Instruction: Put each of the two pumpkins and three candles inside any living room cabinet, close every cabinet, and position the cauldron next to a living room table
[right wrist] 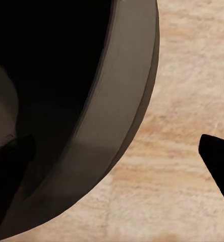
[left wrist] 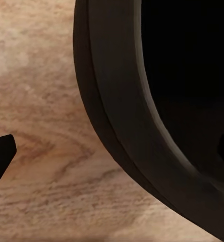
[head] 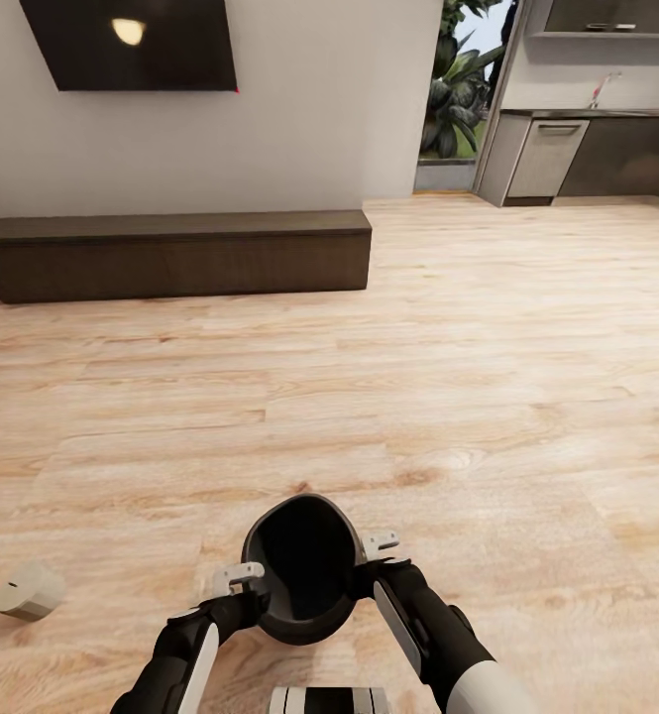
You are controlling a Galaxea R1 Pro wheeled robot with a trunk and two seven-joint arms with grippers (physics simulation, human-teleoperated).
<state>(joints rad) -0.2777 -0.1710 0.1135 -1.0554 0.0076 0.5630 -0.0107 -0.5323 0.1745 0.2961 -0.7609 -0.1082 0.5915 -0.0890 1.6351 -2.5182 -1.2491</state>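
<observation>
From the head view, both arms hold up the dark cauldron [head: 304, 570] over the wood floor [head: 488, 397], left gripper [head: 238, 575] and right gripper [head: 381, 545] each pinching its rim, with the cabinet [head: 175, 253] shut by the wall and a candle [head: 30, 590] on its side to the left. In the left wrist view, the pot's thick rim [left wrist: 122, 116] sits between the two dark fingers. In the right wrist view, the rim [right wrist: 117, 126] sits between the fingers [right wrist: 218, 156] too.

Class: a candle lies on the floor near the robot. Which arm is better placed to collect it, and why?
Left. The candle lies on the floor left of the left end effector; the right end effector sits beyond the cauldron. Both currently flank the cauldron.
</observation>
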